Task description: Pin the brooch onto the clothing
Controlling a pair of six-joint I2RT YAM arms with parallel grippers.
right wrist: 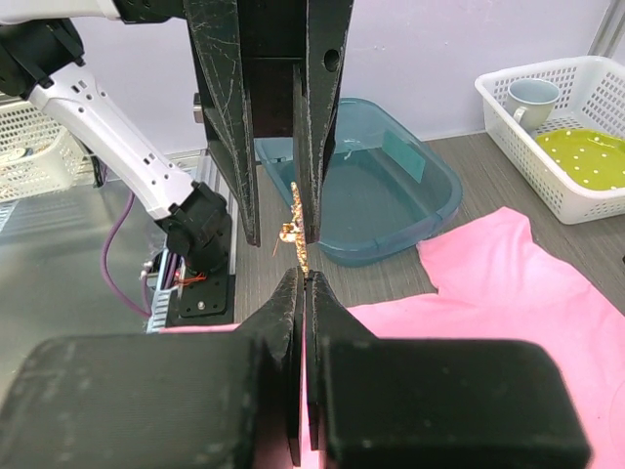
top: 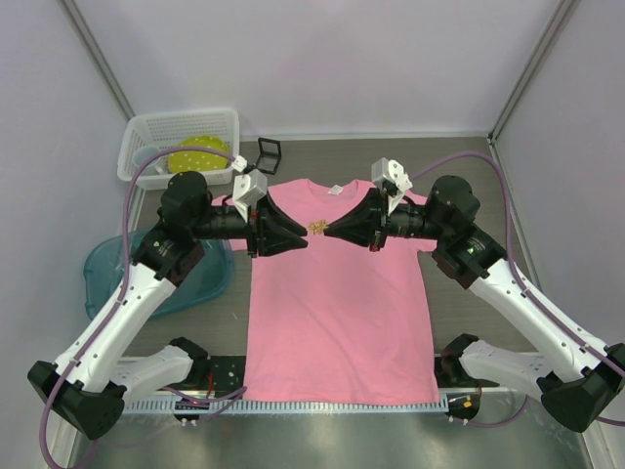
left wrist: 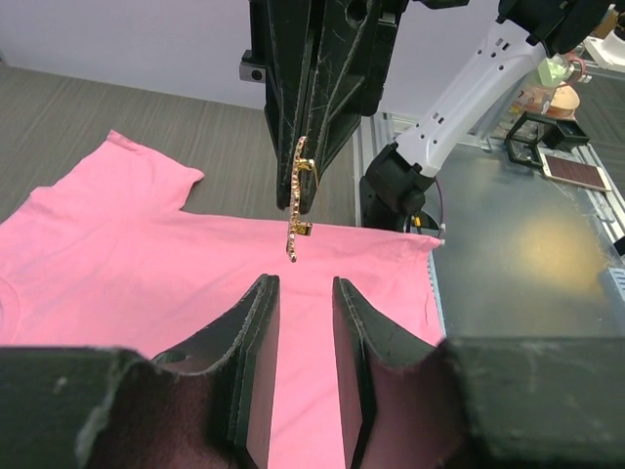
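Pink T-shirt [top: 337, 313]; pale gold brooch [top: 316, 228]; teal tub [top: 200, 278] — yellow dotted plate [top: 200, 154], white basket [top: 146, 137].

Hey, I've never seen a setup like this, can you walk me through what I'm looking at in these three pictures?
These are two robot arms bolted at the near edge of a table. One picture looks down from above; the other two come from a small camera on each wrist, so each shows its own fingers at the bottom.

A pink T-shirt lies flat on the table. Above its chest the arms meet tip to tip. The right end effector is closed on a tiny gold brooch, holding it in the air. The left end effector faces it with its fingers a little apart; in its own wrist view it is not gripping the brooch.

At the back left stands a white basket with a yellow-green dish. Beside it is a small black box, and left of the shirt a teal tub.
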